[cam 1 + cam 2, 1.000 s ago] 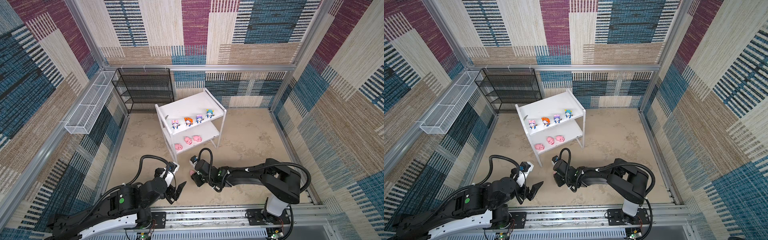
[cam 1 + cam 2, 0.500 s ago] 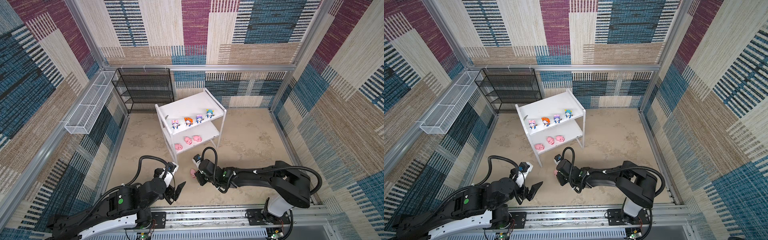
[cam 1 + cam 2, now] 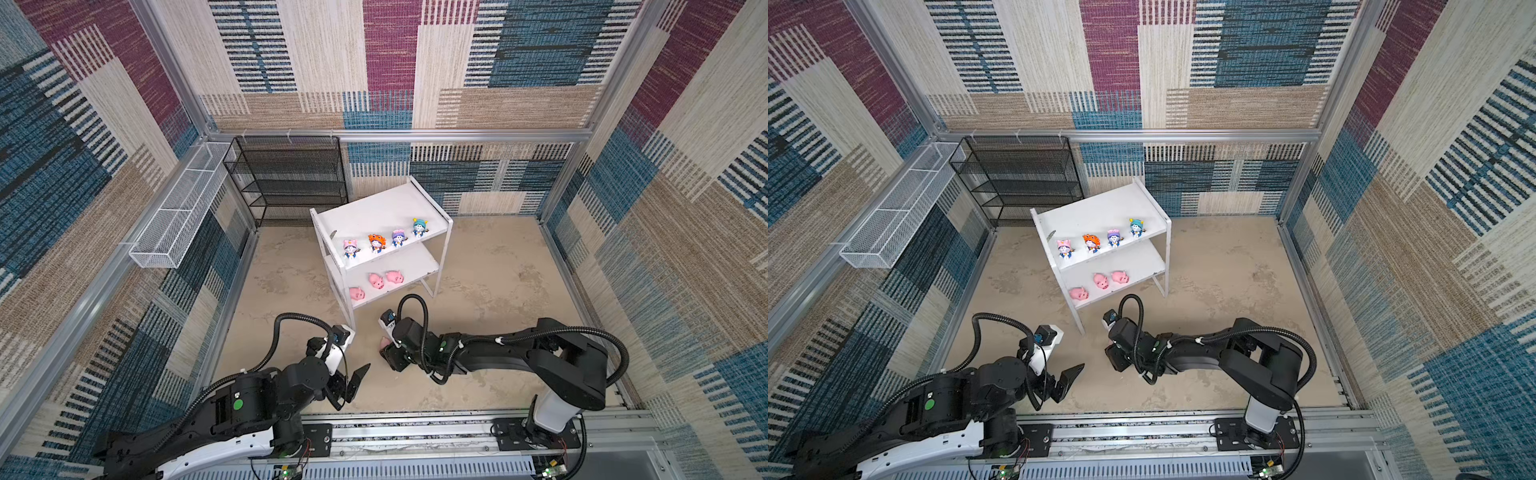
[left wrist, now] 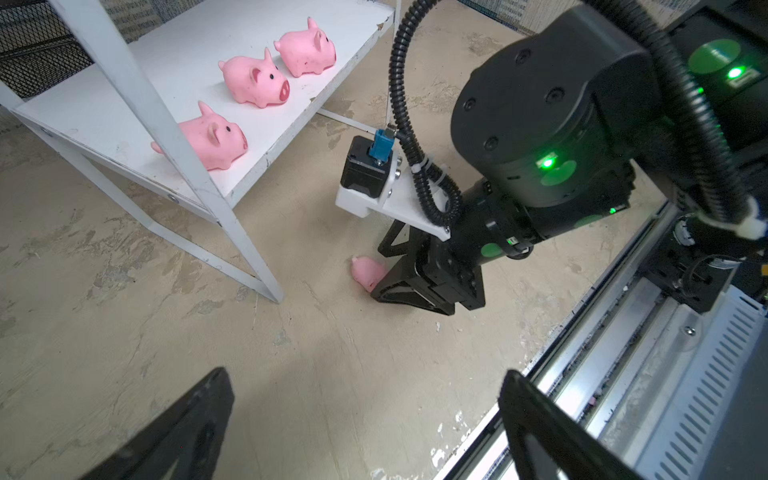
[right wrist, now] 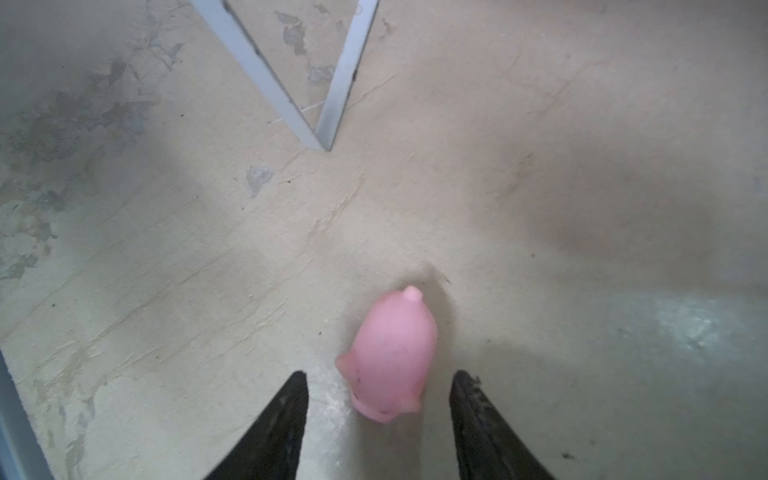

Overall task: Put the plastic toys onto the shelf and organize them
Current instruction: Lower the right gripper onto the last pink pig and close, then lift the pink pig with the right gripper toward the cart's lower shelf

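The loose pig (image 5: pixel 390 357) is lying on the floor where it lay a second ago, near the front leg of the shelf (image 3: pixel 374 212). The right gripper (image 5: pixel 379 374) is straddling it with jaws parted (not pinching). The left gripper (image 4: pixel 365 374) is hanging wide open, unmoved. Three pigs (image 3: pixel 376 282) are sitting along the lower board's front edge, leaving its right end bare.
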{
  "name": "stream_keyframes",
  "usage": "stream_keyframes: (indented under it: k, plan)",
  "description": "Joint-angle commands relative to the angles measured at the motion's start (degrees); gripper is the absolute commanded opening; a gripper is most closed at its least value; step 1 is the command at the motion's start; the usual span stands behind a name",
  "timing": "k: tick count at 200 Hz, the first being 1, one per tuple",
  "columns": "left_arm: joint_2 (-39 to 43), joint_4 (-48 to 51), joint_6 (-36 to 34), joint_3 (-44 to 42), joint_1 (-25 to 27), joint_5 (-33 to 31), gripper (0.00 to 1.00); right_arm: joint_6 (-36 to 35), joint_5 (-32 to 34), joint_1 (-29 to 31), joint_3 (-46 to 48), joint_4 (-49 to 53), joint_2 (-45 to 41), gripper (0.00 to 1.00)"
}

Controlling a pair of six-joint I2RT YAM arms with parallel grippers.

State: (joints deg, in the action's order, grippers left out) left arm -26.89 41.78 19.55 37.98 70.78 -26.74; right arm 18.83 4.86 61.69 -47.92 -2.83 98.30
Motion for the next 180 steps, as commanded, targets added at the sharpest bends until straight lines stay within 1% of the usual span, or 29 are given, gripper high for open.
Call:
stream_keyframes:
  k: [1, 11, 27, 45, 64, 100, 116, 148, 180]
  plan:
    - [0.36, -0.98, 0.74, -0.33, -0.03, -0.55, 1.00, 1.24, 1.07, 0.09, -1.16, -2.08, 1.33, 0.52]
    - [0.38, -1.07, 0.66, -0.37, 0.01, -0.59, 1.00, 1.46, 1.69, 0.07, -1.62, -1.64, 1.94, 0.48]
    - [0.08, -1.26, 0.50, -0.45, -0.03, -0.59, 1.00, 2.08, 3.22, 0.10, -1.58, -1.00, 1.84, 0.37]
    - [-0.20, -1.28, 0.58, -0.37, -0.03, -0.50, 1.00, 2.27, 5.06, 0.09, -0.64, -0.20, 0.64, 0.31]
    - [-0.18, -1.71, 0.51, -0.63, -0.03, -0.42, 1.00, 1.59, 6.48, -0.01, 0.97, 0.19, -1.46, 0.28]
    - [-0.27, -2.58, 0.42, -1.07, -0.03, -0.23, 1.00, -1.02, 6.91, -0.51, 4.20, -0.32, -6.57, 0.26]
    - [-0.41, -3.01, 0.24, -1.28, -0.03, -0.06, 1.00, -2.64, 7.00, -1.00, 5.69, -0.42, -10.10, 0.25]
    - [-0.70, -3.92, -0.64, -1.33, -0.03, -0.06, 1.00, -5.82, 7.02, -3.56, 7.87, 0.17, -18.38, 0.26]
    - [-1.48, -5.53, -1.66, -1.58, -0.03, -0.07, 1.00, -9.85, 5.86, -7.76, 8.24, 1.68, -26.35, 0.26]
